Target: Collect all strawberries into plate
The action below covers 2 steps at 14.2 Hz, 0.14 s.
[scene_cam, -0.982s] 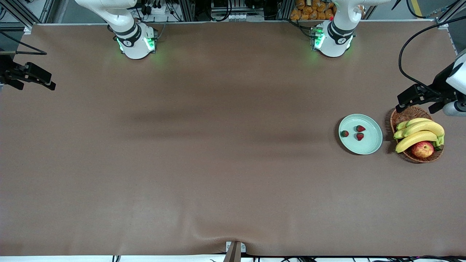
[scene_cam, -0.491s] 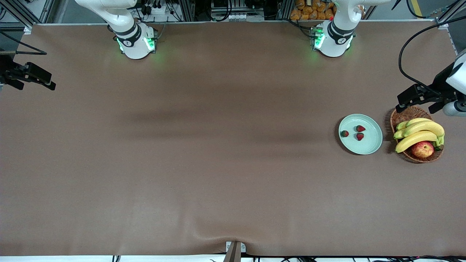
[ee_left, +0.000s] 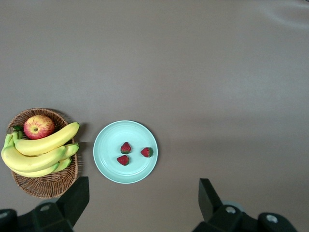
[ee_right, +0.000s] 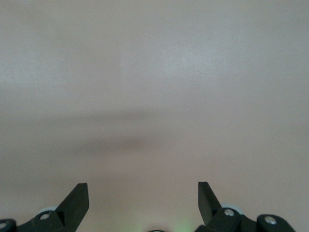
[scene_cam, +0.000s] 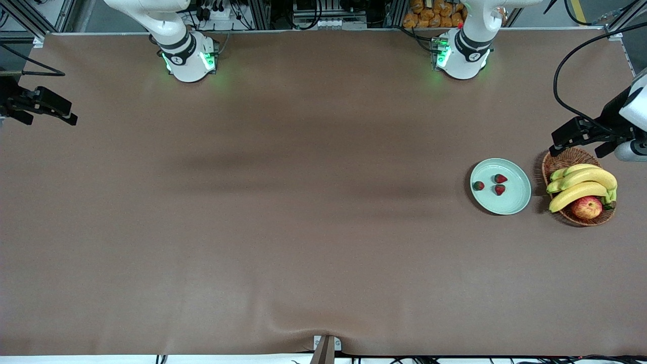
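Three strawberries (scene_cam: 478, 185) (scene_cam: 500, 178) (scene_cam: 499, 189) lie on the one plate (scene_cam: 515, 202) in my front view, near the left arm's end of the table (scene_cam: 303, 227). Just beside the plate, toward that end, sits one basket (scene_cam: 558, 163) with a bunch of bananas (scene_cam: 581, 184) and one apple (scene_cam: 586, 207). I see the left gripper (scene_cam: 581, 139) up over the table by the basket's rim, partly cut off at the frame edge. The right gripper (scene_cam: 43, 108) waits over the right arm's end, also partly cut off.

From my left wrist view I count the same: three strawberries (ee_left: 126, 148) (ee_left: 147, 152) (ee_left: 123, 160) apart from each other on the plate (ee_left: 108, 140), one basket (ee_left: 48, 186), one apple (ee_left: 38, 126), bananas (ee_left: 38, 152). The left gripper (ee_left: 142, 200) hangs with its fingers (ee_left: 75, 198) wide apart, holding nothing; only their tips show.

My right wrist view shows two fingers (ee_right: 77, 200) of the right gripper (ee_right: 142, 200) spread wide over bare table (ee_right: 154, 96), empty.
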Tool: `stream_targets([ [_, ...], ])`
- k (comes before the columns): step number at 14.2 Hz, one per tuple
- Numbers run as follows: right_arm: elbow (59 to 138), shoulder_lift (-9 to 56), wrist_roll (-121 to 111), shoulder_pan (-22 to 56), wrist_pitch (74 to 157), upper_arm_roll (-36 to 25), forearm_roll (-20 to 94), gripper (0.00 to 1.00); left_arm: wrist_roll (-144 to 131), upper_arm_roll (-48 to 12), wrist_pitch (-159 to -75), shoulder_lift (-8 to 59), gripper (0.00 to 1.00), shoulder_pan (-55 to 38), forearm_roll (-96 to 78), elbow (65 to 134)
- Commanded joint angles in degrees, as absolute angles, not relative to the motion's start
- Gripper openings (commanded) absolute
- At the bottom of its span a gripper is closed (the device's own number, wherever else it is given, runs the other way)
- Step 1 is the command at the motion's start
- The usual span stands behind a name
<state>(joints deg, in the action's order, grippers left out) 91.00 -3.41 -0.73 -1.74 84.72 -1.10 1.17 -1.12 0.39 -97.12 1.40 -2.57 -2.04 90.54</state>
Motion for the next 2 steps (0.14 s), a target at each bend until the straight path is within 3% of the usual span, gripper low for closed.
stream_targets([
  [1,90.7,-3.87,-0.88,-1.85,84.11,-0.79,1.14,1.0,-1.58,0.88,-96.15,1.41,1.0,-3.25,-1.49,89.74],
  [2,90.7,-3.87,-0.97,-1.85,84.02,-0.79,1.14,1.0,-1.58,0.88,-96.15,1.41,1.0,-3.25,-1.49,89.82],
])
